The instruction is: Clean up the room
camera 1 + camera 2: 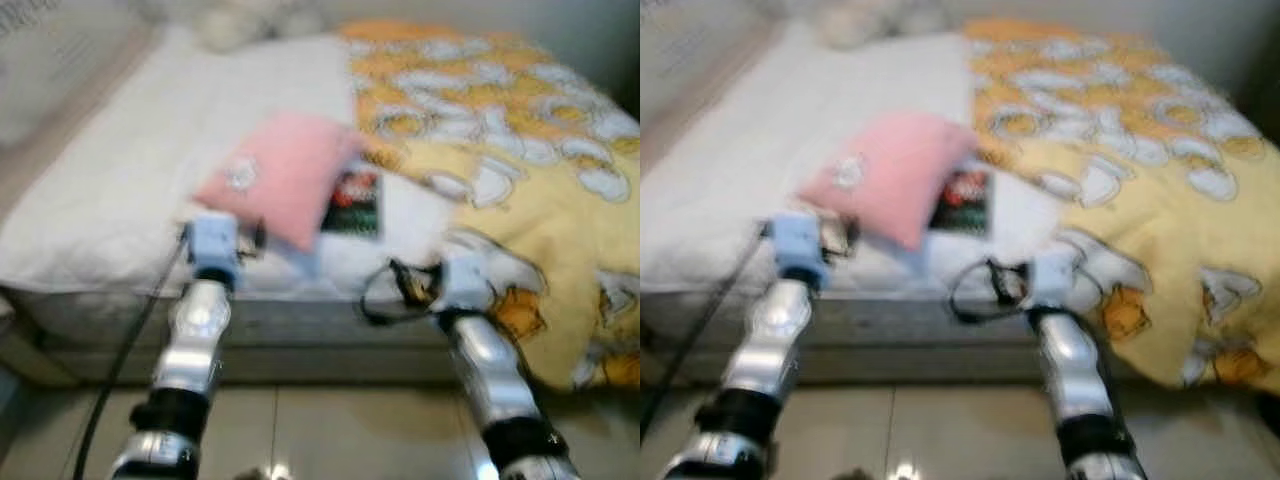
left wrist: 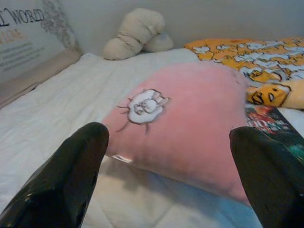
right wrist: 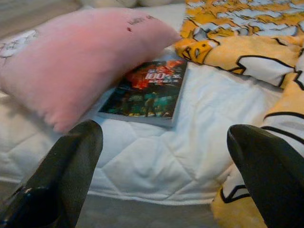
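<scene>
White quilted bed [image 1: 120, 190] is faced; soft pink square pillow [image 2: 190, 128] overlaps glossy dark book [image 3: 145, 92] beside yellow patterned duvet [image 1: 520, 150]. Left claw [image 2: 166, 166] and right claw [image 3: 164, 164] are spread wide, nothing held.

Pink pillow [image 2: 190, 137] with white motif, dark multicoloured book [image 3: 147, 92], yellow-orange patterned blanket [image 1: 520, 130], white mattress [image 1: 120, 180].

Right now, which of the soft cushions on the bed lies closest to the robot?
The pink pillow, near the bed's front edge before the left tool; the cream plush sits back by the wall.
</scene>
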### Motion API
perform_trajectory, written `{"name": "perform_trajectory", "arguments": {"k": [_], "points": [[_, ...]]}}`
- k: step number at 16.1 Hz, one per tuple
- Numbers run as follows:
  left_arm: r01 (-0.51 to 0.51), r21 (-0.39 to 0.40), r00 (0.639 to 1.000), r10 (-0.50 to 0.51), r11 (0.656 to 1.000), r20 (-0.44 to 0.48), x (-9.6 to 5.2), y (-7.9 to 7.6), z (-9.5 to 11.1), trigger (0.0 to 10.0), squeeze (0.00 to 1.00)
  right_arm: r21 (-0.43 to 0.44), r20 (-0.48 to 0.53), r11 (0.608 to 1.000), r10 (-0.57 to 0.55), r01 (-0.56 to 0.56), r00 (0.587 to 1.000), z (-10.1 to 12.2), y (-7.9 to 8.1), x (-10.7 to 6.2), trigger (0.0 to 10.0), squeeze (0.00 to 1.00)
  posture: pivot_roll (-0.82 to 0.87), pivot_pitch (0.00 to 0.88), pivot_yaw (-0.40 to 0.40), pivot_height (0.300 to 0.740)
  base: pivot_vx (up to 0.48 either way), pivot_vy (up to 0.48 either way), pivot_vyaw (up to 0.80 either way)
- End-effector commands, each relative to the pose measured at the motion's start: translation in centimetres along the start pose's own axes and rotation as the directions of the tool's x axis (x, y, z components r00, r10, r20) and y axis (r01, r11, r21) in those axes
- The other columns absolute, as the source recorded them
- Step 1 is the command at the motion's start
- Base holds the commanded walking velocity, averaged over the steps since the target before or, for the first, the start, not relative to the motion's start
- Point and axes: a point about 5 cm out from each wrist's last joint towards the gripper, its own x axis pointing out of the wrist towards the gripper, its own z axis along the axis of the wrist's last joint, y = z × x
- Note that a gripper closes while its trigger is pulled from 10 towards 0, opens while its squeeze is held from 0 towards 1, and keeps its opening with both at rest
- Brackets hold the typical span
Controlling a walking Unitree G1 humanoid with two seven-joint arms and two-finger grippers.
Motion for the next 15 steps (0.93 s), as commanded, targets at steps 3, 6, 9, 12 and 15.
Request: {"name": "perform_trajectory", "arguments": {"k": [3, 6, 9, 12, 15], "points": [[-0.026, 0.018, 0.999, 0.025, 1.000, 0.027, 0.5, 1.3, 0.8, 10.0, 0.00, 0.002, 0.027, 1.000, 0.020, -0.020, 0.999, 0.6, 0.9, 0.4, 10.0, 0.00, 0.11, 0.000, -0.032, 0.740, 0.474, 0.000, 0.00], [-0.016, 0.027, 0.999, 0.015, 1.000, 0.030, 0.7, 1.3, 0.8, 10.0, 0.00, -0.002, 0.036, 1.000, 0.011, -0.011, 0.999, 0.8, 0.8, 0.5, 10.0, 0.00, 0.11, 0.000, -0.030, 0.740, 0.480, 0.000, 0.00], [-0.007, 0.039, 0.999, 0.006, 0.999, 0.039, 1.0, 1.5, 1.1, 10.0, 0.00, -0.003, 0.062, 0.999, -0.036, 0.036, 0.997, 1.2, 0.3, 0.4, 10.0, 0.00, 0.11, 0.000, -0.027, 0.740, 0.480, 0.000, -0.53], [0.000, 0.049, 0.999, -0.002, 0.999, 0.043, 1.3, 1.6, 1.3, 10.0, 0.00, -0.022, 0.069, 0.997, -0.069, 0.071, 0.995, 1.3, -0.2, 0.5, 10.0, 0.00, 0.10, 0.000, -0.021, 0.740, 0.480, 0.000, -0.26], [-0.034, 0.064, 0.998, 0.031, 0.997, 0.049, 1.8, 2.0, 1.7, 10.0, 0.00, 0.001, 0.083, 0.999, -0.043, 0.043, 0.996, 2.3, 0.3, 0.9, 10.0, 0.00, 0.09, 0.000, -0.018, 0.740, 0.480, 0.000, 0.00]]}}
